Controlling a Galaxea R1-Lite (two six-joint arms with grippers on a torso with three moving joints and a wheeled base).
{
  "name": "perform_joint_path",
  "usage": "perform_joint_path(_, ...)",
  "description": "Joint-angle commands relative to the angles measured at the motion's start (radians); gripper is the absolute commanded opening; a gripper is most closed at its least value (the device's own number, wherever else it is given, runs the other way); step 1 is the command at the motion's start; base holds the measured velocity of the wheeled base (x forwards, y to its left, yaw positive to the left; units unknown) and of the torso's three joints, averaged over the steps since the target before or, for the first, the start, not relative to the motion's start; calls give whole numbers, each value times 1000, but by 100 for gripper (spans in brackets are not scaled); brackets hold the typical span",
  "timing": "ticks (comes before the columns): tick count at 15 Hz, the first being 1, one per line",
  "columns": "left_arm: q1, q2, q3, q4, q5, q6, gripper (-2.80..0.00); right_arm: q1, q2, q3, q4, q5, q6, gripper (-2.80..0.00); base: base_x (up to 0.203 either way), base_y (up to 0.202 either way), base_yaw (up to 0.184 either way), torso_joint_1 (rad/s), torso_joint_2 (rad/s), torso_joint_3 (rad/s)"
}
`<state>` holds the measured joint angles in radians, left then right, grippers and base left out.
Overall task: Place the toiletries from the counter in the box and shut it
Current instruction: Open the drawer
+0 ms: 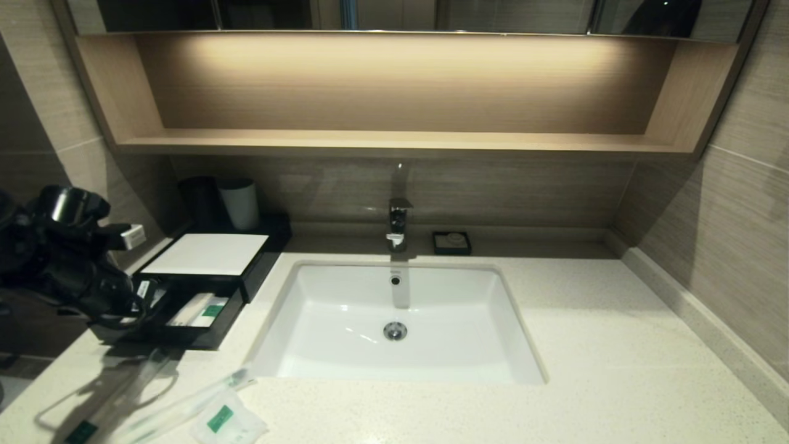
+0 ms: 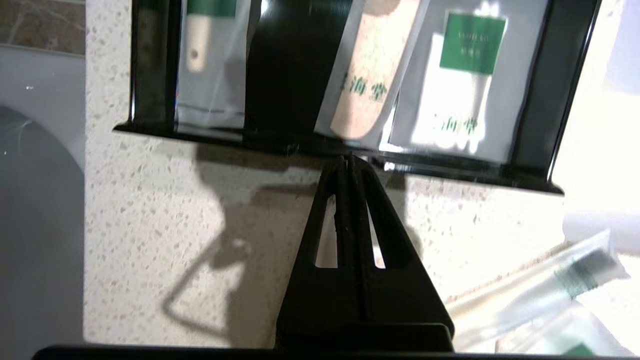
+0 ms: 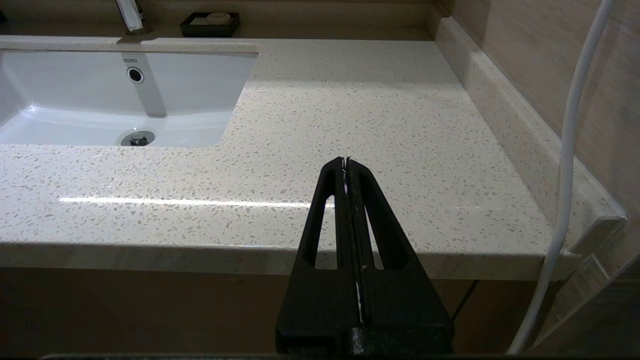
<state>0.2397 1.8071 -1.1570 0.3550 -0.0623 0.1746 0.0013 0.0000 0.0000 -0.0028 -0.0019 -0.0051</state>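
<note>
Your left gripper (image 2: 348, 159) is pressed together, empty, tips at the front lip of the black box's (image 1: 203, 254) pulled-out drawer (image 2: 345, 150), which holds wrapped packets. Two slim wrapped sticks (image 1: 179, 407) and the white sachet (image 1: 227, 422) lie on the counter (image 1: 555, 370). Your right gripper (image 3: 346, 161) is closed too, parked off the counter's edge

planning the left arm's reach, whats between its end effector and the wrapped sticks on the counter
Only bare speckled counter. In the left wrist view the shut left end effector sits at the open drawer's front edge; the wrapped sticks lie apart from it.
</note>
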Motion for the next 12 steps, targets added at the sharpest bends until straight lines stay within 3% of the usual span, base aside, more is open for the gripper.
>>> perform_joint_path(1,27,-62,5,43,-1,36,-280,0,-2,2,0,0,1,-280,0,0,0,0,0,0)
perform_joint_path(6,162,-118,19,154,-11,253,-280,0,-1,1,0,0,0,-280,0,0,0,0,0,0)
perform_joint_path(10,271,-150,32,250,-32,374,-280,0,-1,2,0,0,1,-280,0,0,0,0,0,0)
perform_joint_path(12,290,-191,61,292,-33,409,-280,0,-2,2,0,0,1,-280,0,0,0,0,0,0)
